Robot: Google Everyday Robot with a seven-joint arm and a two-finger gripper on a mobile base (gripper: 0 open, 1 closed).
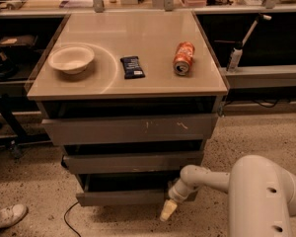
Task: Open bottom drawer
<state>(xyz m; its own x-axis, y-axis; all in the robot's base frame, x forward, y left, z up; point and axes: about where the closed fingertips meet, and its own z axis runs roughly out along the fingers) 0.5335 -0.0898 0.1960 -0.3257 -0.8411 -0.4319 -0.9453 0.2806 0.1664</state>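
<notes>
The bottom drawer point(123, 197) is the lowest, narrowest grey front of the cabinet, near the floor. A dark gap shows above its front edge. My gripper point(167, 211) hangs at the end of the white arm point(207, 178), just below and in front of the drawer's right end, pointing down toward the floor. The middle drawer front point(133, 162) and the widest top front with white scratch marks point(130, 129) sit above it.
On the cabinet top point(153, 43) are a white bowl point(71, 59), a dark snack bar point(132, 66) and an orange can point(184, 58) lying on its side. A shoe point(7, 216) and a black cable point(69, 221) are on the speckled floor at the left. Cluttered benches stand behind.
</notes>
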